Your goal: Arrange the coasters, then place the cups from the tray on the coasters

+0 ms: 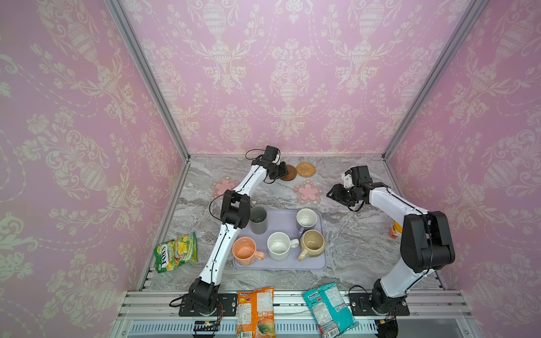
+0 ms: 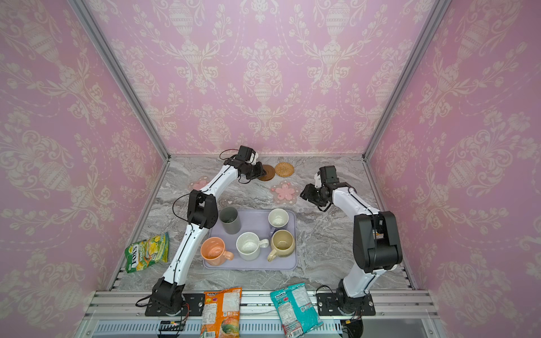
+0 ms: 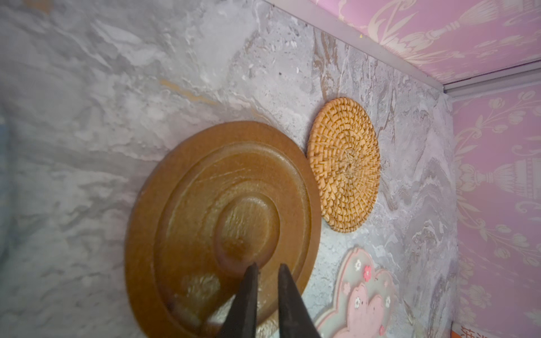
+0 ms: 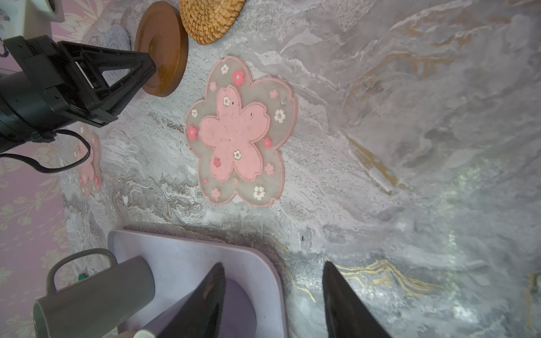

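My left gripper [image 1: 283,172] [image 3: 268,264] is shut on the edge of the dark brown wooden coaster [image 1: 290,173] [image 3: 205,210], which sits tilted near the back wall. The tan rattan coaster [image 1: 305,169] lies beside it. A grey-blue coaster [image 4: 115,36] shows behind the left fingers. Two pink flower coasters [image 1: 308,192] [image 1: 224,185] lie flat in front. The lavender tray [image 1: 285,222] holds the dark grey [image 1: 258,220], lavender [image 1: 306,219], white speckled [image 1: 279,246], peach [image 1: 245,248] and beige [image 1: 312,243] cups. My right gripper [image 1: 332,194] [image 4: 273,266] hovers open and empty off the tray's far right corner.
A green sweets bag [image 1: 175,251] lies left of the tray. An orange packet [image 1: 256,311] and a teal packet [image 1: 329,308] lie on the front rail. A small orange-topped container [image 1: 395,229] stands partly behind the right arm. Pink walls close in three sides.
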Controlling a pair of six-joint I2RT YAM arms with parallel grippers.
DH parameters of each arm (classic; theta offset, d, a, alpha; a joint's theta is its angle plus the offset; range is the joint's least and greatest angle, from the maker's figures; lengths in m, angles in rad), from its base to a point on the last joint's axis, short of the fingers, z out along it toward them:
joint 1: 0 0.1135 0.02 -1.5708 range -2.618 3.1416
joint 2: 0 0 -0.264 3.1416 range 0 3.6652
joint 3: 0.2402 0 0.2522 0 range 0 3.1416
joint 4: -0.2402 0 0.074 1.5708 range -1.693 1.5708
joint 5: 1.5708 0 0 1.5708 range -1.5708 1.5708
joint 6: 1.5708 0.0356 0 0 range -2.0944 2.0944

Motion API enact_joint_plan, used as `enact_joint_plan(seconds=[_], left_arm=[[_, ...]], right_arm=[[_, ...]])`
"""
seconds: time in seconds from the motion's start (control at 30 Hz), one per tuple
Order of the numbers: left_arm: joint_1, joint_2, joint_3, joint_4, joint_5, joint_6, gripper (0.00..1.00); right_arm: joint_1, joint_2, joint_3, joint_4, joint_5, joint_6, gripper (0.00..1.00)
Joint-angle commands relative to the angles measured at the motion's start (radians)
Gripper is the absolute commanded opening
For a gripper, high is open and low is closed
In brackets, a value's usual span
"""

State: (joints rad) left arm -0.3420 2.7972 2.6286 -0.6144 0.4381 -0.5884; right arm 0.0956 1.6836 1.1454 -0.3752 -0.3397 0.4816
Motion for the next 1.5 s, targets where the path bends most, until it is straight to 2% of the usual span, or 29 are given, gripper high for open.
enact_joint_plan(seconds=[0.0,0.37,0.67,0.9,1.13,1.47], left_arm=[[0.008,0.011,-0.019,-0.002,-0.023,-0.025,0.18],[0.009,-0.036,-0.062,-0.145,-0.103,-0.029,0.19],[0.009,-0.103,-0.169,-0.151,-0.107,-0.018,0.19],[0.005,-0.123,-0.186,-0.019,-0.042,-0.061,0.21],[-0.003,-0.141,-0.199,0.141,-0.038,-0.121,0.20],[-0.002,-0.037,-0.111,0.109,-0.027,-0.206,0.21]], right_arm=[[-0.001,-0.020,-0.021,-0.001,0.018,-0.007,0.55],[-0.002,-0.009,-0.047,0.019,0.006,0.002,0.55],[-0.002,-0.035,-0.064,0.018,0.010,-0.001,0.55],[-0.001,-0.061,-0.082,0.010,0.014,-0.006,0.55],[-0.001,-0.066,-0.076,-0.011,0.030,-0.024,0.55],[-0.001,-0.031,-0.055,-0.013,0.016,-0.020,0.55]])
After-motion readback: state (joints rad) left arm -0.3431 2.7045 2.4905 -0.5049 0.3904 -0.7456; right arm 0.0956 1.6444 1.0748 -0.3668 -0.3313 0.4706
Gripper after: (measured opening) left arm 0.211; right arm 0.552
